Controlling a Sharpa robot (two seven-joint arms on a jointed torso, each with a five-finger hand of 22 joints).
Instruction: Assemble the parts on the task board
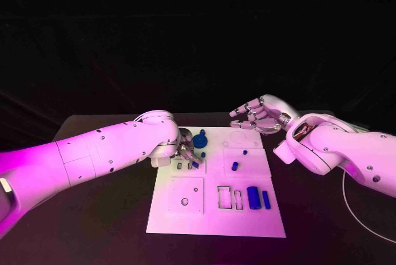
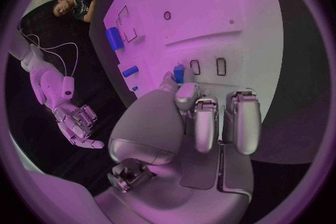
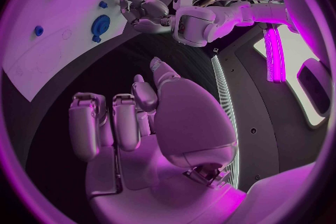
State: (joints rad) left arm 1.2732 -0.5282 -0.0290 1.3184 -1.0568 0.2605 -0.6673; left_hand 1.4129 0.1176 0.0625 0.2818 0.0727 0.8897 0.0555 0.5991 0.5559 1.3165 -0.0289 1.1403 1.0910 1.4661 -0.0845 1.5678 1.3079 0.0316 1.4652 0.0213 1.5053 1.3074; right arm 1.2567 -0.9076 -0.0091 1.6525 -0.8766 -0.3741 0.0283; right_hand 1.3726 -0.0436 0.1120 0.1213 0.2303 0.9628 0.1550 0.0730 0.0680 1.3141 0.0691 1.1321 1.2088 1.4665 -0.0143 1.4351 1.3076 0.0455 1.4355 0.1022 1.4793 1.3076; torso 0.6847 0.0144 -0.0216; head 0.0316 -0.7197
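The white task board (image 1: 216,216) lies in the middle of the table. My left hand (image 1: 186,153) hovers over its far left part and pinches a small blue part (image 2: 178,73) between thumb and finger, close above two narrow slots (image 2: 221,66). A round blue part (image 1: 201,140) lies just beyond the hand. Two small blue pegs (image 1: 234,166) stand right of it. Two blue cylinders (image 1: 254,197) sit in the near right corner beside empty rectangular recesses (image 1: 224,197). My right hand (image 1: 260,116) hangs above the board's far right edge, fingers loosely bent, holding nothing.
Black table (image 1: 99,219) surrounds the board on every side. A thin white cable (image 1: 351,210) loops under my right forearm at the right. The board's near left part has a square plate with small holes (image 1: 186,196).
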